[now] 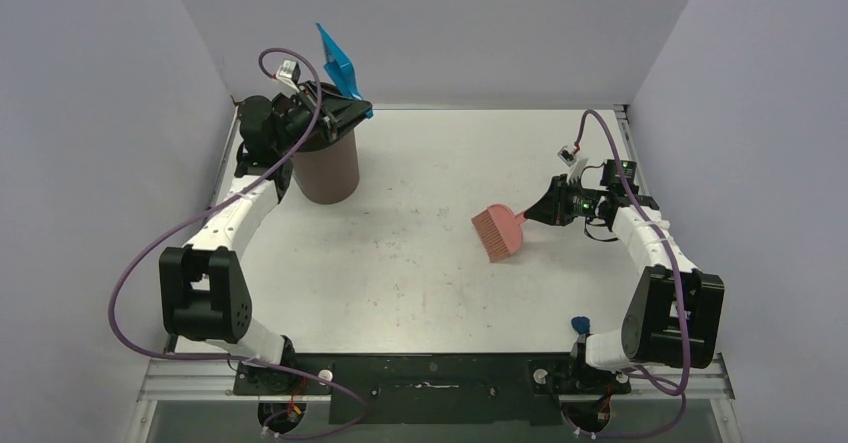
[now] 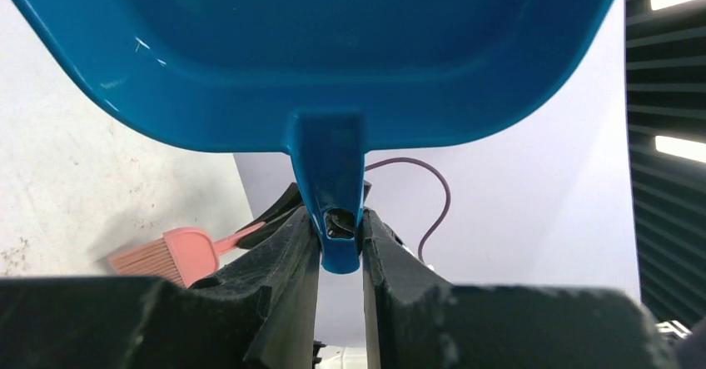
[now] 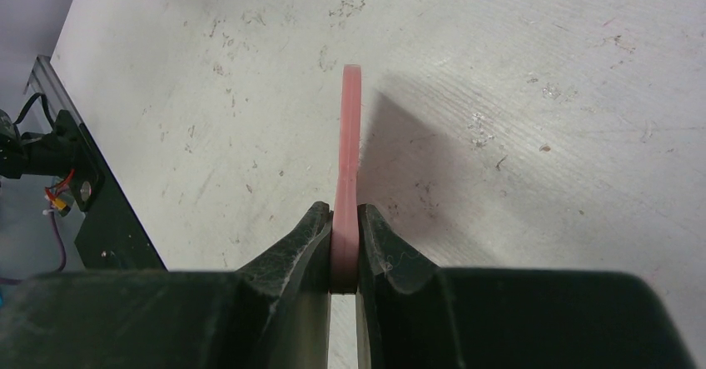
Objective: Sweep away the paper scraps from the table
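My left gripper [image 1: 345, 105] is shut on the handle of a bright blue dustpan [image 1: 338, 61], which stands tipped up steeply over a brown bin [image 1: 327, 168] at the back left. In the left wrist view the handle [image 2: 337, 219] sits pinched between the pads of that gripper [image 2: 340, 248]. My right gripper [image 1: 545, 211] is shut on the handle of a pink hand brush [image 1: 500, 231], low over the white table [image 1: 420, 273] right of centre. The right wrist view has the thin pink handle [image 3: 348, 136] clamped in that gripper [image 3: 345, 248]. No paper scraps show on the open tabletop.
A small dark blue bit [image 1: 579, 324] lies by the right arm's base at the near edge; I cannot tell whether it is a scrap. Grey walls close in the table on three sides. The black mounting plate [image 1: 430, 373] runs along the front.
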`<state>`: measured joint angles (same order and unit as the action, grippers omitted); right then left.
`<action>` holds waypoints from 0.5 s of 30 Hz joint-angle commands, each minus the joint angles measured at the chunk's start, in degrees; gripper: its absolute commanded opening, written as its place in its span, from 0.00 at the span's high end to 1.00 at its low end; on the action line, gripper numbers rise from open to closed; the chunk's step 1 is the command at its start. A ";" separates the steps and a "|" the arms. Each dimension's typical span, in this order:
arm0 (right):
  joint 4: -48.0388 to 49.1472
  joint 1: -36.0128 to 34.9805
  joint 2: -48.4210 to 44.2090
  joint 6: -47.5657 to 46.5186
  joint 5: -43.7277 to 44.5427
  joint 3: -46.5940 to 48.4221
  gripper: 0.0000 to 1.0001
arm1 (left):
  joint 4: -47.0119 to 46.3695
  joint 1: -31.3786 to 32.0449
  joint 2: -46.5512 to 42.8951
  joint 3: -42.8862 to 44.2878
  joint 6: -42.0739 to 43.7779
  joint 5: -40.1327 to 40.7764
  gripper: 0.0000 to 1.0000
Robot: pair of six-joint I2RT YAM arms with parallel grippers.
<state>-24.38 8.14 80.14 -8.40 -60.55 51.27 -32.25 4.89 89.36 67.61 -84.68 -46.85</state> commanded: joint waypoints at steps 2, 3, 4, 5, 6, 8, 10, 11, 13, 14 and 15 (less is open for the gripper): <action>1.18 -0.47 -2.07 -1.84 -0.57 1.55 0.95 | 17.38 3.52 -5.84 3.42 18.65 1.75 1.00; 1.10 -0.49 -2.12 -1.81 -0.61 1.56 0.95 | 24.48 5.23 -6.14 4.72 25.08 2.75 1.00; 1.09 -0.45 -2.22 -1.79 -0.54 1.53 0.95 | 30.07 6.70 -6.24 6.12 29.42 3.87 1.00; 1.09 -0.42 -2.22 -1.86 -0.49 1.48 0.95 | 36.03 8.35 -6.25 7.46 34.08 5.11 1.00; 1.09 -0.49 -2.26 -1.76 -0.43 1.47 0.95 | 40.85 9.96 -6.18 8.53 38.28 6.64 1.00; 1.09 -0.45 -2.22 -1.63 -0.61 1.55 0.95 | 50.03 13.31 -5.99 10.77 46.92 10.36 1.00; 1.01 -0.47 -2.03 -1.45 -1.17 1.56 0.95 | 60.36 17.06 -5.70 13.29 56.06 16.80 1.00; 0.88 -0.48 -1.93 -1.44 -1.44 1.60 0.95 | 64.37 18.82 -5.57 13.98 59.97 20.97 1.00; 0.82 -0.48 -1.83 -1.46 -1.86 1.60 0.95 | 70.12 21.69 -5.22 14.45 65.57 26.88 1.00; 0.79 -0.49 -1.71 -1.30 -2.11 1.64 0.95 | 72.22 22.80 -5.10 14.27 67.28 28.65 1.00; 0.80 -0.42 -1.59 -1.04 -2.63 1.69 0.95 | 73.79 23.77 -4.99 13.85 68.72 29.79 1.00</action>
<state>-24.64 8.14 80.14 -8.47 -60.29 51.27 24.71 25.65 85.45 79.24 -32.58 -28.86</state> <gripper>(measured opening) 0.130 0.201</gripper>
